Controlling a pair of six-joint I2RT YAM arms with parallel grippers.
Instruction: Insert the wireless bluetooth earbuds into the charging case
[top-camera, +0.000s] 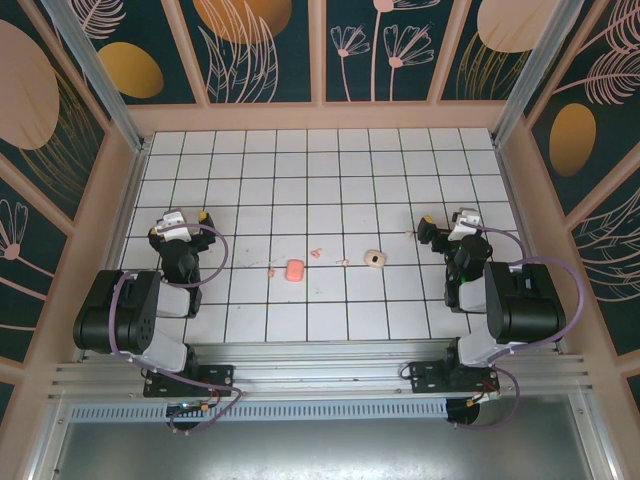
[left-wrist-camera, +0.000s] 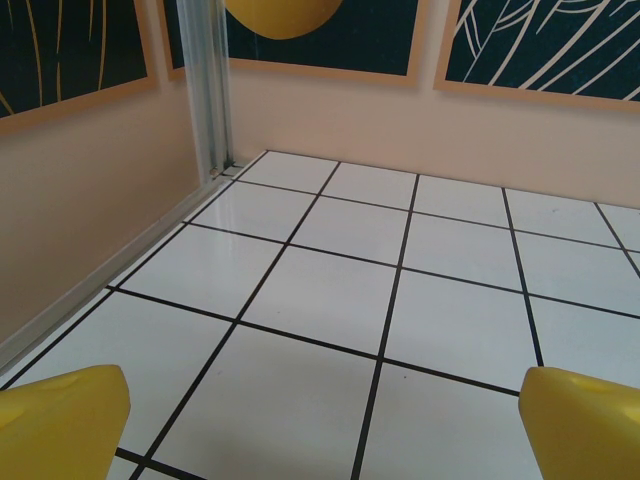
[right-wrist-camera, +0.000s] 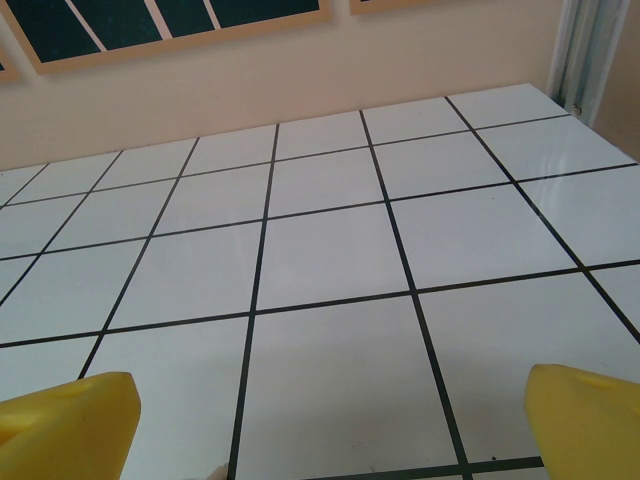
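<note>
Both claws wide open and empty; earbuds loose on the tiled table.

From above, the left claw (top-camera: 180, 216) and right claw (top-camera: 447, 222) sit well apart at the table (top-camera: 330, 160) sides; the tiny pink earbuds (top-camera: 317, 251) lie scattered near the pink case (top-camera: 294, 270), beside a beige block (top-camera: 374, 258). In the left wrist view, the yellow fingers (left-wrist-camera: 62, 415) are spread over bare tiles. The right wrist view shows the same, fingers (right-wrist-camera: 68, 415) apart.

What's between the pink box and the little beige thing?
In the top view, a tiny pink earbud bit lies nearer the pink box, and a paler bit nearer the beige thing.
</note>
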